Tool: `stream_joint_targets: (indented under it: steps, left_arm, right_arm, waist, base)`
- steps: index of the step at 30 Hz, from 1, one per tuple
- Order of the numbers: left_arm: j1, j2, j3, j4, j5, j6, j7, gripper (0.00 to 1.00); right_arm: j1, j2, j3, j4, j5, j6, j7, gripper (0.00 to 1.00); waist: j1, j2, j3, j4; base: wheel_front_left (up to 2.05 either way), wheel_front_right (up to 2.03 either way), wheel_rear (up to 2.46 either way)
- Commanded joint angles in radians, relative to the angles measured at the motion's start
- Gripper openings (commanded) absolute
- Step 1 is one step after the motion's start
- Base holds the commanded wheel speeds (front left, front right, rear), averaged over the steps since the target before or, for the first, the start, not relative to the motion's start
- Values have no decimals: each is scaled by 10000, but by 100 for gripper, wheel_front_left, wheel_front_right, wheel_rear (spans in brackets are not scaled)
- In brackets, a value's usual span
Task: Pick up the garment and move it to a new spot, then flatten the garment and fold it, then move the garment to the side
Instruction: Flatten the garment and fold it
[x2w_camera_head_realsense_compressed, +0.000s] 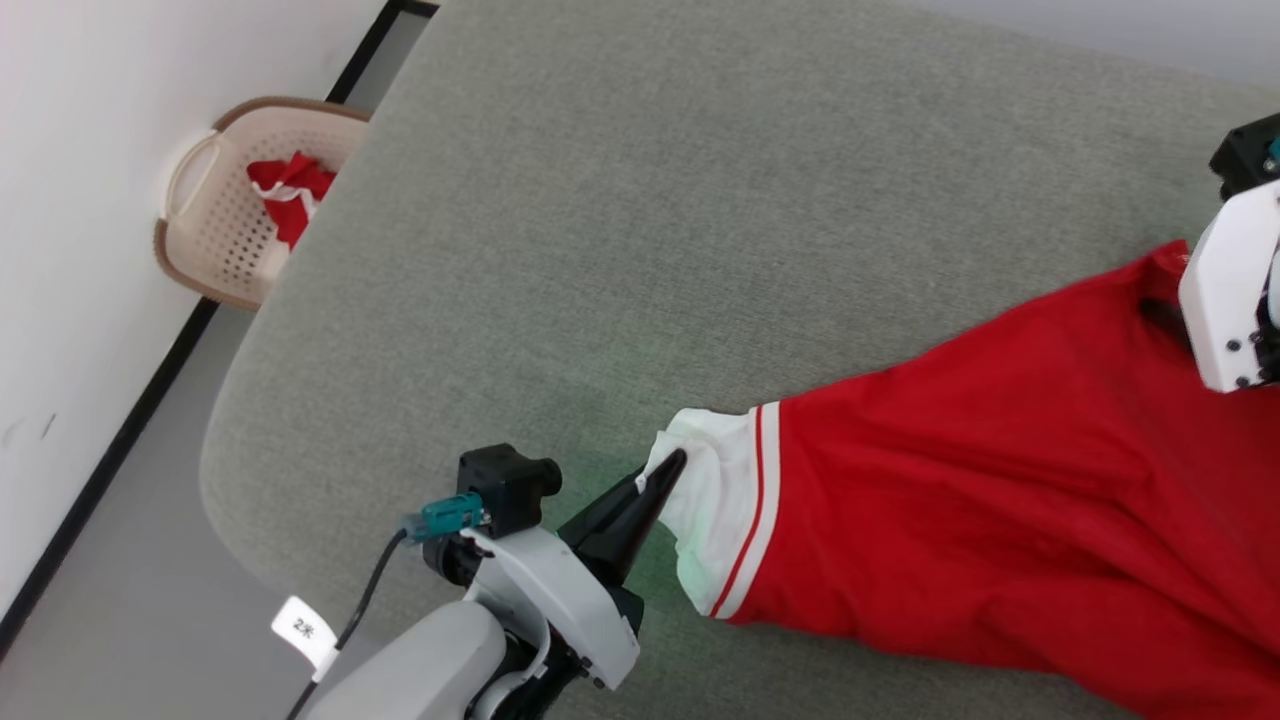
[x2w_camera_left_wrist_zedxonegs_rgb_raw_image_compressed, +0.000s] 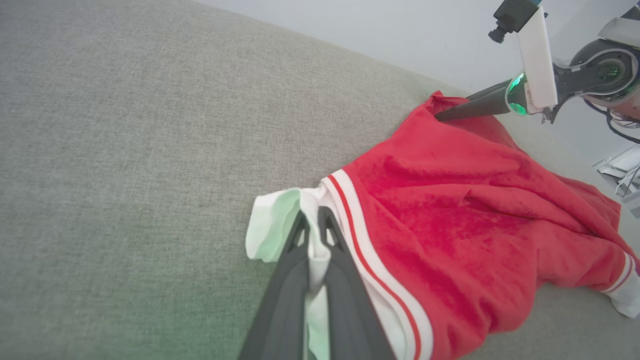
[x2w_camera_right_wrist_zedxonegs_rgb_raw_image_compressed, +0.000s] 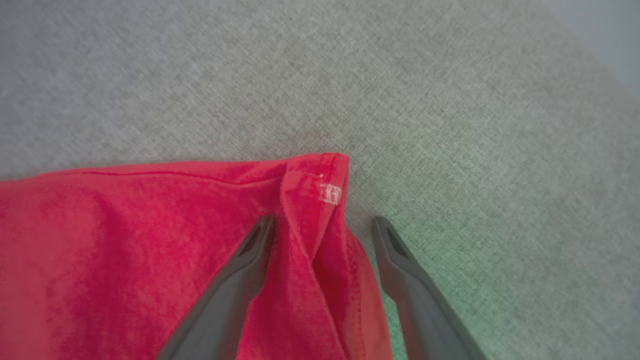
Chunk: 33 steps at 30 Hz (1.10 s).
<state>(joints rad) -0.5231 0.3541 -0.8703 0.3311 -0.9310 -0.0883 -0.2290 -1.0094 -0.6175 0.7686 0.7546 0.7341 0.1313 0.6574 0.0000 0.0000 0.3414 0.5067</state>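
A beige laundry basket (x2w_camera_head_realsense_compressed: 215, 235) — red-and-white cloth (x2w_camera_head_realsense_compressed: 290, 195) inside — stands on the floor (x2w_camera_head_realsense_compressed: 150, 560) beside the grey fabric surface (x2w_camera_head_realsense_compressed: 600, 200).

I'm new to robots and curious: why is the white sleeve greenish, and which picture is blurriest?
Left wrist view: green glow tints the white sleeve of the red jersey shirt; a green lamp shines behind the right gripper. Right wrist view: blurriest, soft throughout.
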Motion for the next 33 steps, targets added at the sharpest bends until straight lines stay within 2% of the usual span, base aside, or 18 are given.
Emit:
stream_joint_targets:
  steps: [1, 2, 3, 7, 13, 24, 28, 33]
  left_arm:
    - [-95, -58, -12, 35, 0, -72, -39, 0]
    - [-112, -76, -20, 101, -13, -89, -60, 0]
    - [-129, -91, -17, 163, -28, -113, -70, 0]
    - [-243, -42, 25, 372, -125, -186, -23, 0]
    - [-666, 380, 220, 283, -389, -209, 484, 0]
    - [-2845, 1956, 675, -587, -552, 180, 3121, 0]
    - [-3982, 2305, 831, -568, -604, 177, 4148, 0]
    - [-5506, 2498, 1001, -3, -516, 42, 4988, 0]
  right_arm:
    - [366, 65, 329, 384, 107, -11, 291, 77]
    - [392, 92, 518, 502, 224, -13, 483, 24]
    - [365, 94, 683, 579, 362, -11, 618, 0]
    - [-20, 42, 914, 818, 715, -11, 615, 0]
    - [-712, 235, 1027, 759, 1287, -11, 276, 0]
    - [-1986, 116, 1489, -227, 1827, -11, -1296, 0]
    - [-2370, 287, 1344, -271, 2052, -11, -2090, 0]
    - [-3096, 453, 1478, -393, 1747, -11, -3017, 0]
  waist:
    - [0, 0, 108, 122]
    - [0, 0, 112, 137]
    - [0, 0, 117, 141]
    - [0, 0, 109, 63]
    - [0, 0, -206, -352]
    - [0, 0, -1391, -1570]
    - [0, 0, -1899, -2070]
    - [0, 0, -2357, -2663]
  base:
    - [0, 0, 0]
    - [0, 0, 0]
    - [0, 0, 0]
    - [0, 0, 0]
    - [0, 0, 0]
    - [0, 0, 0]
    - [0, 0, 0]
    - [0, 0, 0]
